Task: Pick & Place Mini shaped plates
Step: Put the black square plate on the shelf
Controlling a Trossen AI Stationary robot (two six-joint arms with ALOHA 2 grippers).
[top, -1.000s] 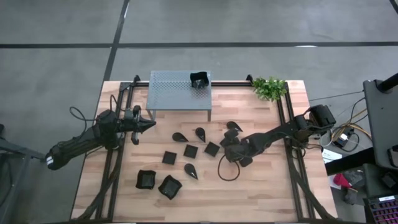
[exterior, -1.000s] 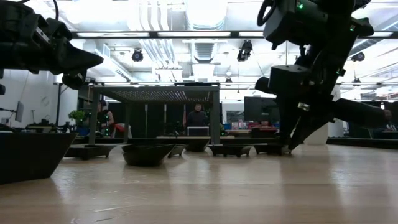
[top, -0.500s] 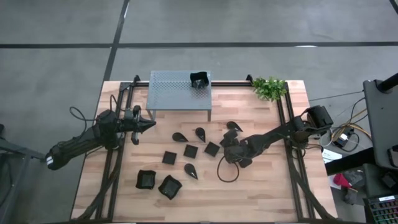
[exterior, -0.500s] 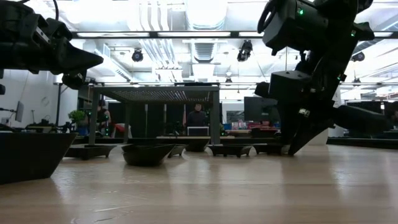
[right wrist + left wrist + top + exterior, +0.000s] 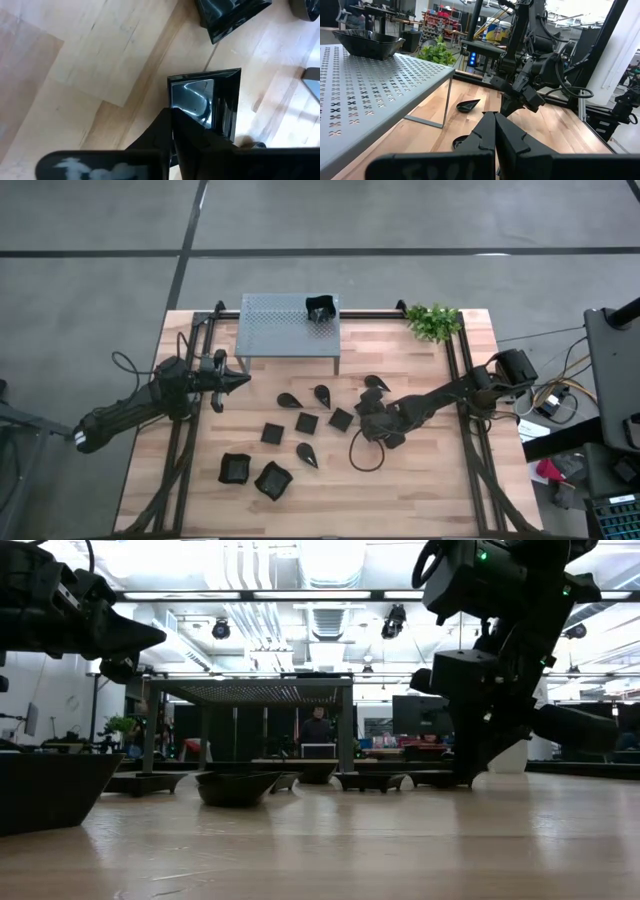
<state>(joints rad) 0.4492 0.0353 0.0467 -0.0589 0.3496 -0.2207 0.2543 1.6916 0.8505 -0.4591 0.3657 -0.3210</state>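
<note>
From overhead I have the right gripper low over the cluster of mini shaped plates at about four o'clock from the grey shelf, but that view cannot tell me what the fingers are doing. My right wrist camera does: the two fingers are pressed together with no gap, their tips at the near rim of a square plate lying flat on the wooden table, and that thin rim is held between them. A second dark dish lies just beyond it.

The low camera shows the right arm planted down among a row of plates, yet the square dish itself is lost behind the arm there.

The left gripper waits at roughly nine o'clock on the table, beside the shelf's front corner. Its wrist view shows its fingers closed and empty, and it alone gives me a side look at a bowl-like dish sitting on top of the shelf, plus a teardrop plate on the wood under it.

Two wavy-rimmed squares sit at six o'clock, well apart from the rest. A green plant stands at the one o'clock corner. In the low view a person shows far behind.
</note>
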